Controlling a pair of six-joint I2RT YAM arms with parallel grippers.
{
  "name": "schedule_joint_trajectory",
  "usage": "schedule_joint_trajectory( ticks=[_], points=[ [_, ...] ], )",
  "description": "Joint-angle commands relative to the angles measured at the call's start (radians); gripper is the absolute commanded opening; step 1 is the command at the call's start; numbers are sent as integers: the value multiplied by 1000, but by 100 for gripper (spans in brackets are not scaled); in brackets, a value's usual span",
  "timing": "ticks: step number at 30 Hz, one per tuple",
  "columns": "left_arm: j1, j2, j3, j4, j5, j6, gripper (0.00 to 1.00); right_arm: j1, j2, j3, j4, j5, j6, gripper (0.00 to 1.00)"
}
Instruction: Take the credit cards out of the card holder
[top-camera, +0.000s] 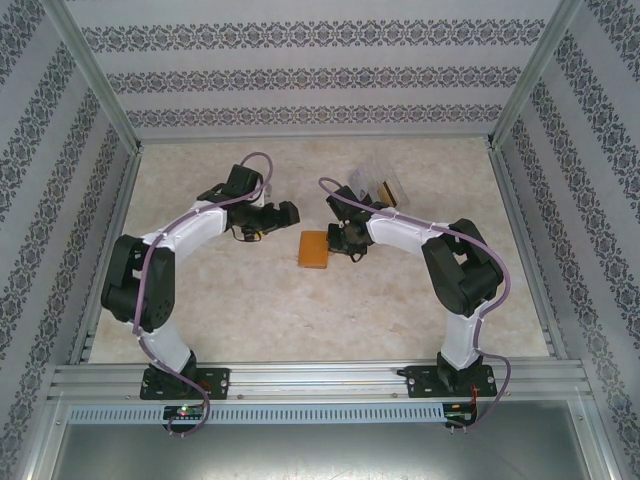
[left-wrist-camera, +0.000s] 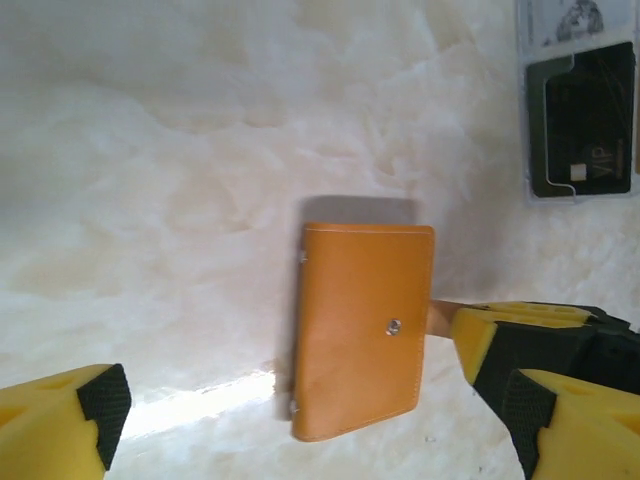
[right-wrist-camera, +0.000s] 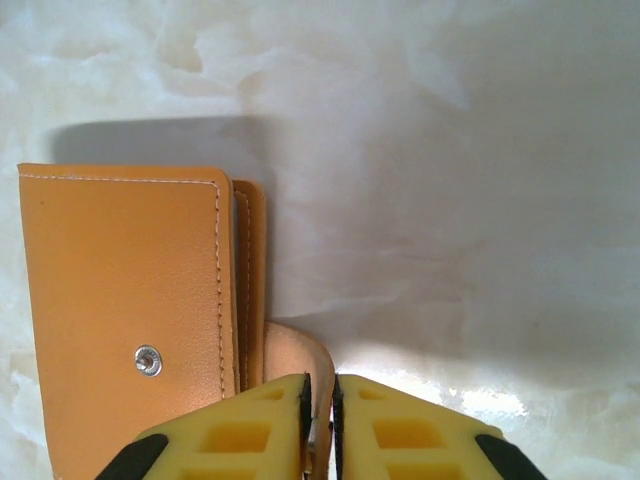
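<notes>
Right gripper (right-wrist-camera: 320, 405) has its two yellow fingers pressed together on the tan tab (right-wrist-camera: 300, 350) that curls out from the side of the card holder (right-wrist-camera: 125, 310), pinching the strap just beside the holder's stitched edge. Seen from above, this gripper (top-camera: 347, 240) sits right against the holder's (top-camera: 314, 250) right edge. The holder lies flat and folded shut on the pale marbled table (top-camera: 250, 310), its orange face up, with a small metal snap stud (right-wrist-camera: 148, 360) near the tab side. Left gripper (left-wrist-camera: 312, 400) is spread wide, its yellow fingers well above the table and neither touching the holder. In the overhead view it (top-camera: 284, 213) hangs off the holder's far left corner, a little apart. From the left wrist camera the tab (left-wrist-camera: 440, 318) reaches out from the holder's right side and meets the right gripper's yellow finger (left-wrist-camera: 475, 335). The stud (left-wrist-camera: 394, 325) shows on the holder's top face close to that edge. Beyond the holder's far right corner, well apart from it, stands a clear plastic box (top-camera: 378, 187). A dark card (left-wrist-camera: 582, 125) lies flat inside that box (left-wrist-camera: 527, 150), with a paler card (left-wrist-camera: 575, 20) past it on the side away from the holder. From overhead something yellow-gold also shows in the box, too small to make out.
</notes>
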Motion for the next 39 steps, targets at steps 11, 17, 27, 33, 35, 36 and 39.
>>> schedule_joint_trajectory(
  ticks=[11,17,27,33,35,36,39],
  points=[
    [218,-278,-160,-101,-152,16,99,49,-152,32,79,-44,-99,10],
    [300,-400,-236,-136,-145,23,99,113,-97,130,109,-99,-104,10],
    [367,-441,-302,-125,-6,54,99,133,9,221,119,-142,-58,10],
    [367,-390,-292,-70,98,46,100,88,-54,144,131,-139,-50,10],
    [363,-366,-295,-29,145,27,100,60,-80,93,143,-147,-43,10],
    [358,-351,-294,-10,159,13,100,45,-92,60,150,-152,-39,10],
    [322,-308,-277,36,202,-12,100,5,-115,-16,169,-194,-43,10]
  ],
)
